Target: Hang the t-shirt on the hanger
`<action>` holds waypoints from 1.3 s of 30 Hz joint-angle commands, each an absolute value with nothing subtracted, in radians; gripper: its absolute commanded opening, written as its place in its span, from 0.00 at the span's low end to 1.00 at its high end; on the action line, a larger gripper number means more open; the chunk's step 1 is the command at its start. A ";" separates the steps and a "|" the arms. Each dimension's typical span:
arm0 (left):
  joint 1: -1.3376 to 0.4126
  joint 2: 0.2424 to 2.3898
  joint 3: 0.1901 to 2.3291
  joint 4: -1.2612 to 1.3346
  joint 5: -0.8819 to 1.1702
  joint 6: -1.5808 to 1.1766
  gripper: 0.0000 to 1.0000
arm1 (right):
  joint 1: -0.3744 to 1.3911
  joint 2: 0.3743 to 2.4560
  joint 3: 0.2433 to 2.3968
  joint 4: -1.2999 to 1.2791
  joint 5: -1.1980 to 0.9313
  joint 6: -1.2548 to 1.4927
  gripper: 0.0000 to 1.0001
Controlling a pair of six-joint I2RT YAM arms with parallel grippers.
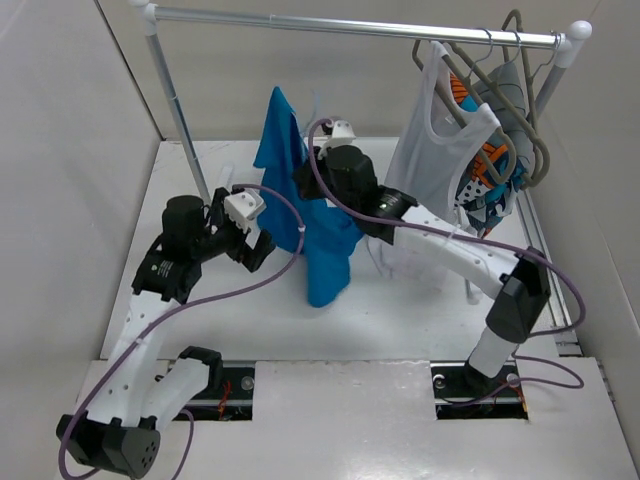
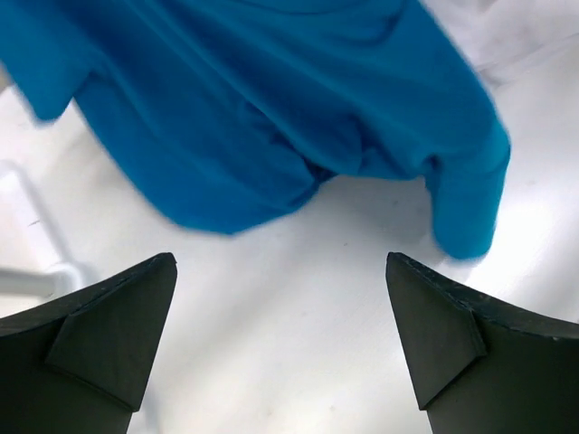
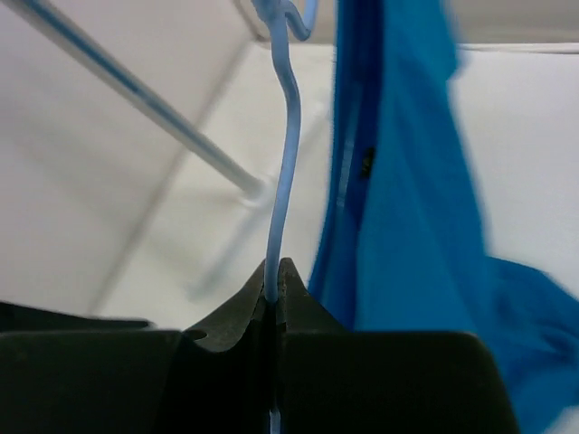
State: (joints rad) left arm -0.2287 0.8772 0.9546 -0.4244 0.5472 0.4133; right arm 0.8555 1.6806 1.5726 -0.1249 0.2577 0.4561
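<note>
A white worktop with pale walls on 3 sides, seen from above and behind 2 robot arms. A silver metal garment rail runs across the back.

The plain bright blue fabric t-shirt hangs in the air near the middle of the worktop, bunched into a long, tall drape. Its top rises to a point towards the rail and its lower folds reach down to the worktop.

The right arm stretches in from the right, and its tool is pressed tight on the thin pale-blue wire hanger. In the right wrist view, the wire rises straight up from between the 2 black fingers and curls over at the top. The blue fabric hangs just to the right of that wire. I cannot tell whether any part of the hanger sits inside the shirt.

The left arm reaches in from the left. Its tool stands spread wide, holding nothing. In the left wrist view, its 2 dark fingers frame bare worktop, and the shirt's lower folds hang just beyond them, not touching.

At the right end of the rail hang a white tank top, an orange, blue and white patterned garment behind it, and several grey hangers.
</note>
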 commanded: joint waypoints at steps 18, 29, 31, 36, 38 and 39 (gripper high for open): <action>-0.242 0.790 0.940 -0.434 0.544 0.444 1.00 | 0.982 1.864 1.709 0.160 0.293 0.735 0.00; -0.242 0.831 0.939 -0.312 0.687 0.356 1.00 | 0.982 1.865 1.657 0.169 0.282 0.756 0.00; -0.242 0.831 0.957 -0.311 0.687 0.365 1.00 | 0.968 1.844 1.634 0.201 0.273 0.767 0.00; -0.242 0.831 0.970 -0.391 0.646 0.534 1.00 | 0.943 1.810 1.589 0.210 0.261 0.767 0.00; -0.255 0.842 0.947 -0.377 0.595 0.534 1.00 | 0.943 1.810 1.598 0.235 0.236 0.767 0.00; -0.255 0.854 0.937 -0.362 0.582 0.525 1.00 | 0.943 1.822 1.615 0.235 0.226 0.776 0.00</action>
